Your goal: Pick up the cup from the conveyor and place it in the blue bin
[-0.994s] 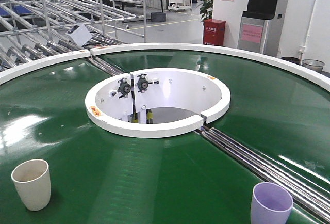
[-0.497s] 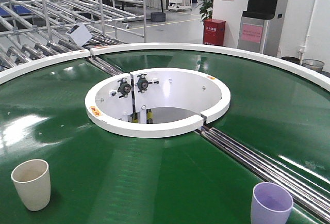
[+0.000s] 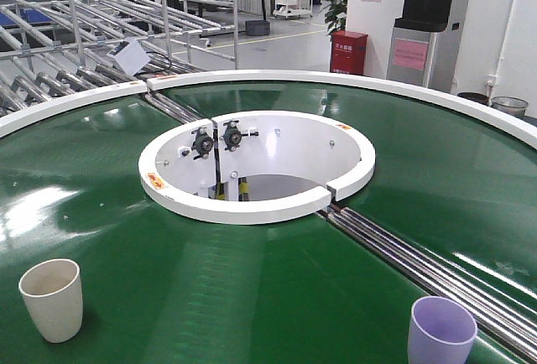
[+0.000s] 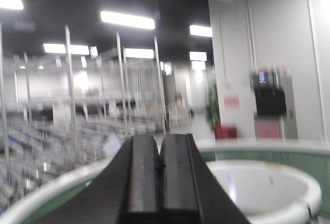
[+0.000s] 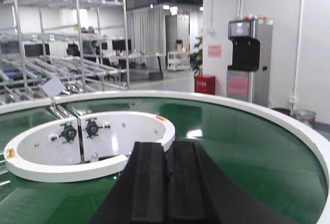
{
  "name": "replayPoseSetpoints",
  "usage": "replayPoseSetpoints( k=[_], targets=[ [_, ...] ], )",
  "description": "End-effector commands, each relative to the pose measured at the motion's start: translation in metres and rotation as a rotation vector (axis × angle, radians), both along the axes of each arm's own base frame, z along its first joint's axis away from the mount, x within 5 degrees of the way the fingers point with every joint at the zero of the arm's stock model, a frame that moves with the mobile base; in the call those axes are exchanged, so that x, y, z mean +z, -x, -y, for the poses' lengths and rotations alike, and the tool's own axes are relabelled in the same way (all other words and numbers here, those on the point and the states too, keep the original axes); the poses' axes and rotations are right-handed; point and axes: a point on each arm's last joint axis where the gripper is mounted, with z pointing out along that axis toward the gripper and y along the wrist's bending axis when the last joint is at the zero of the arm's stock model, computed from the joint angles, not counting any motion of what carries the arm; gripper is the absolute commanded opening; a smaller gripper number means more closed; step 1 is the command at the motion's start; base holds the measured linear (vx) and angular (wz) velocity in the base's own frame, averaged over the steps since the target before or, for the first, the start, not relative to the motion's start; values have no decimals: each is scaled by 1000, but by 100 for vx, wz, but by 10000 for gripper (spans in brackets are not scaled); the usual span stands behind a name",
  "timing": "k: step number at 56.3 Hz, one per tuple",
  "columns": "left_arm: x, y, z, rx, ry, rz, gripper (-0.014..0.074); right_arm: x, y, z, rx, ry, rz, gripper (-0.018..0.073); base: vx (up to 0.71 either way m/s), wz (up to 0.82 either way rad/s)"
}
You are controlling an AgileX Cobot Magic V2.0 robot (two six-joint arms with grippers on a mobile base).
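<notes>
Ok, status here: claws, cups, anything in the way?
Left claw shut, empty; right claw shut, empty. Cream cup and lilac cup upright on conveyor. Blue bin out of view; nothing blocking.

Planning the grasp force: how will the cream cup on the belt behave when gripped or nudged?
The cream cup looks thin-walled and empty, so it is probably light. It stands upright on a narrower base, so a side nudge may tip it. The glossy belt might let it slide.

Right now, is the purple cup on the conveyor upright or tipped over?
Upright. The purple cup stands on the conveyor with its round open mouth facing up.
</notes>
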Motion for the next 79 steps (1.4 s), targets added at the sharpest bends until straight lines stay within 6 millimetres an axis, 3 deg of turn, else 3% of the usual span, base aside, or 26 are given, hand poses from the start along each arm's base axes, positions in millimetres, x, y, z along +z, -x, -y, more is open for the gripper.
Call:
replayPoseSetpoints(
  k=[1,12,19,30,36,45,62,79],
  targets=[
    [18,-23,1,-13,-10,-115,-2,23,-21,-1,-5,22,4,-7,0,0],
    [8,-68,3,-16,-16,-310,64,8,-66,-2,-3,28,-171,20,0,0],
    [-8,-93,4,-18,-26,-457,190,0,-84,-3,-2,31,-235,88,0,0],
    [-29,-130,6,-20,-27,-600,457,-8,-102,-4,2,33,-283,293,0,0],
    [-44,-153,5,-12,-56,-683,529,-11,-111,-4,5,34,-288,414,0,0],
    [-54,-189,-2,50,15,-817,516,-17,-119,-5,11,-19,-324,506,0,0],
    [-36,-281,-30,190,33,-1007,504,-26,-124,-6,9,-24,-398,508,0,0],
    [-55,-358,-32,143,-23,-1127,503,-27,-125,-6,9,-20,-405,508,0,0]
  ],
)
